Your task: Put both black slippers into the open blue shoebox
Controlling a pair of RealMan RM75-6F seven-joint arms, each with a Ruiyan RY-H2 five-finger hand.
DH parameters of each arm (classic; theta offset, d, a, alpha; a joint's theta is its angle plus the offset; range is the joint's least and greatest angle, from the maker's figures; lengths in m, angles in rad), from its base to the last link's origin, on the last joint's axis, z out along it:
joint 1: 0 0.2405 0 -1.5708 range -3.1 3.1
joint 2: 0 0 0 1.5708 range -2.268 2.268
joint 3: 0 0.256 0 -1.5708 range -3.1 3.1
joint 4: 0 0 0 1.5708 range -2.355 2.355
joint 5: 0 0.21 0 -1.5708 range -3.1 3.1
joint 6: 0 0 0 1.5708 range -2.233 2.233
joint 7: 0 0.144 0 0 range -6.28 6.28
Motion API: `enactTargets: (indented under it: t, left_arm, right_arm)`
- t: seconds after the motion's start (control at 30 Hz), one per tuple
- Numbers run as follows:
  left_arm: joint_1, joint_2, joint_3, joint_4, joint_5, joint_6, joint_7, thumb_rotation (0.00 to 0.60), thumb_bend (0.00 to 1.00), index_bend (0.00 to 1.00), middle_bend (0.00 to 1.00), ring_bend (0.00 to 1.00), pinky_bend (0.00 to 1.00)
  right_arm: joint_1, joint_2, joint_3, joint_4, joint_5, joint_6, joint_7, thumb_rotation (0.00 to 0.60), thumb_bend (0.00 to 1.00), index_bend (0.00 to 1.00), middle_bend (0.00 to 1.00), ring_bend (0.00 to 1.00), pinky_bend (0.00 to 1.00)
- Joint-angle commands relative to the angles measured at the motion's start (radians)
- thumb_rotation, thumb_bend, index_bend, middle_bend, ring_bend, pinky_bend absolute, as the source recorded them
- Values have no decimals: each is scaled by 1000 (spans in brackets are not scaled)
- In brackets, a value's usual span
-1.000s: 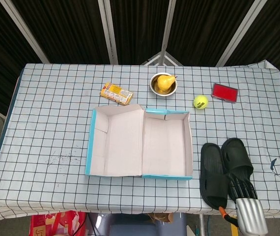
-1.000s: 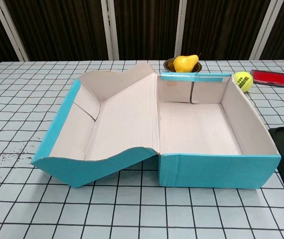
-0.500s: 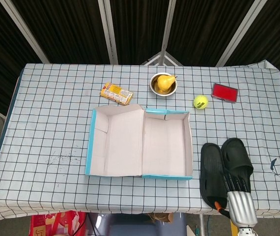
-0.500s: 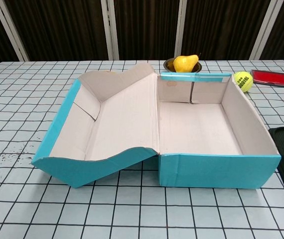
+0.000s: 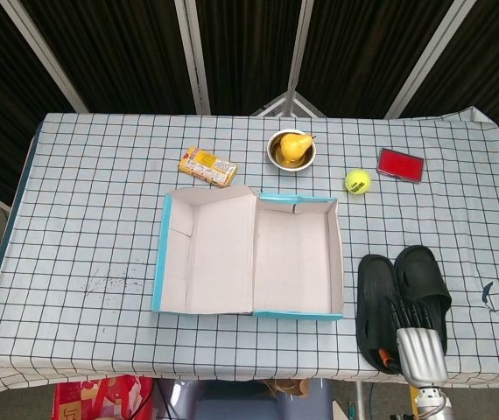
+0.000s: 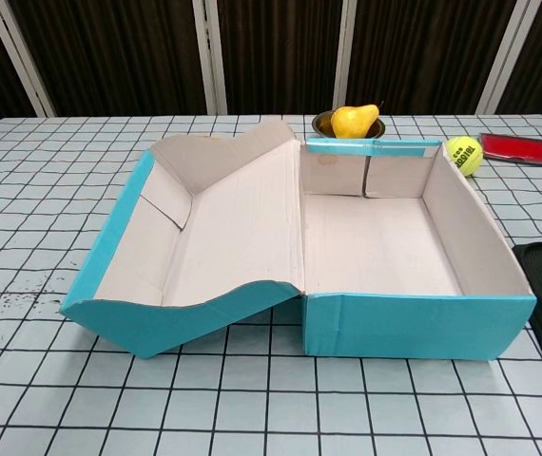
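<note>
Right now the right hand (image 5: 414, 337) hovers over the near ends of the two black slippers (image 5: 403, 302), which lie side by side just right of the open blue shoebox (image 5: 295, 254); its fingers (image 5: 409, 313) point forward, slightly apart, holding nothing.

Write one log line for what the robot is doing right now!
right hand: over the slippers, grip unclear | shoebox: open, empty | left hand: just in view at the left edge
</note>
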Motion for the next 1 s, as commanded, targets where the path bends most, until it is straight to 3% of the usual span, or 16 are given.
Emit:
enactTargets:
  t: [0.03,1.0]
  left_arm:
    - [-1,-1,-1,1,-4,-3,2,600,382,0,0,0,68]
    - [-11,-9,2,-8,-9,-20,40,600,382,0,0,0,68]
  right_arm:
    - [10,-6,6,10,15,-13,-11,600,214,72,68,53,61]
    - [24,20,-49,7,13,-7,-31,600,214,89,68,48,40]
